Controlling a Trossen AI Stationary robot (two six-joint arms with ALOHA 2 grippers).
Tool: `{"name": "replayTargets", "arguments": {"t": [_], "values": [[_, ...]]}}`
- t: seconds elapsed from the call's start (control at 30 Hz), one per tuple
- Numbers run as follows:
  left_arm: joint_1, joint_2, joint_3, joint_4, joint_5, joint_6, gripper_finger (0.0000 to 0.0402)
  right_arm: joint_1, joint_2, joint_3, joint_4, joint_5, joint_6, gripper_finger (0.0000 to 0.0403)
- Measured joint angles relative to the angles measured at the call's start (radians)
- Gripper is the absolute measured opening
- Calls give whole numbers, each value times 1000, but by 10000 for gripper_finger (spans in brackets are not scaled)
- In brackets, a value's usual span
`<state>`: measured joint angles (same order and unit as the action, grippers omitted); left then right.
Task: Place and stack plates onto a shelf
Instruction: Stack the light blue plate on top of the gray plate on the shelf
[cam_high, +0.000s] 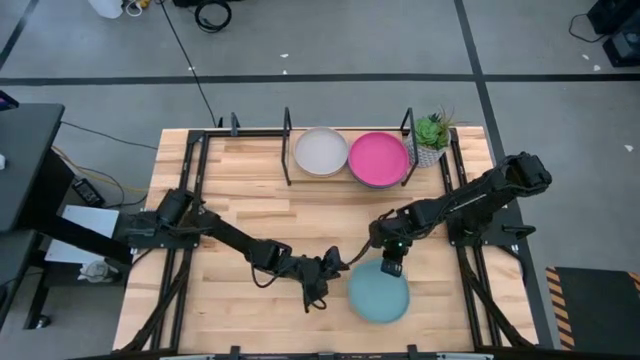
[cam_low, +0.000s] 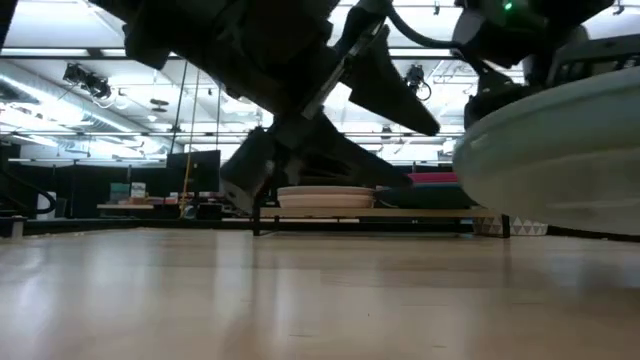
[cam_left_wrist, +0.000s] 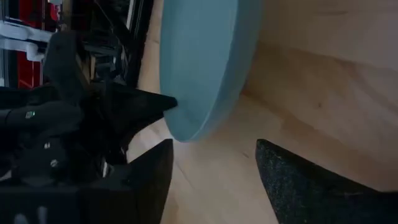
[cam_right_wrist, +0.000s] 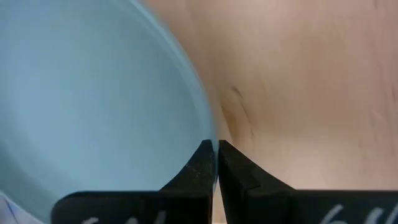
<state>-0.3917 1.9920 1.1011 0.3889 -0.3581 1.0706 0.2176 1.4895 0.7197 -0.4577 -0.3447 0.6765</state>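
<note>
Left gripper (cam_high: 322, 272) open, fingers apart just beside the light teal plate (cam_high: 378, 292). Right gripper (cam_high: 391, 266) clamped on that plate's rim, lifting it off the tabletop (cam_high: 250, 200). Thin edge pinch: plate may slip or swing en route to the shelf (cam_high: 290, 135).

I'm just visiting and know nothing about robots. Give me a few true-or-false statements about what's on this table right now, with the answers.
1. The right hand pinches the rim of the light teal plate. True.
2. The shelf holds three plates. False: more than three show, stacked cream plates and a magenta plate on a dark green one.
3. The left hand is open beside the light teal plate. True.
4. The small potted plant stands at the table's front edge. False: it sits at the back, beside the magenta plate.
</note>
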Motion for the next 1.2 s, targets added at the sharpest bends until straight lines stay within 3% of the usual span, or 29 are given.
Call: {"name": "replayTargets", "arguments": {"t": [0.2, 0.4, 0.63, 1.0, 1.2], "values": [[9, 2, -1, 64, 31, 45, 265, -41, 0, 0, 35, -30, -23, 13], [14, 3, -1, 79, 102, 93, 252, -64, 0, 0, 144, -51, -45, 17], [12, 3, -1, 115, 105, 122, 197, -78, 0, 0, 230, -73, -49, 19], [13, 3, -1, 73, 122, 98, 57, -79, -1, 0, 252, -46, -58, 37], [12, -33, -2, -55, 124, 79, 54, -98, -11, 0, 239, -92, -80, 75]]}}
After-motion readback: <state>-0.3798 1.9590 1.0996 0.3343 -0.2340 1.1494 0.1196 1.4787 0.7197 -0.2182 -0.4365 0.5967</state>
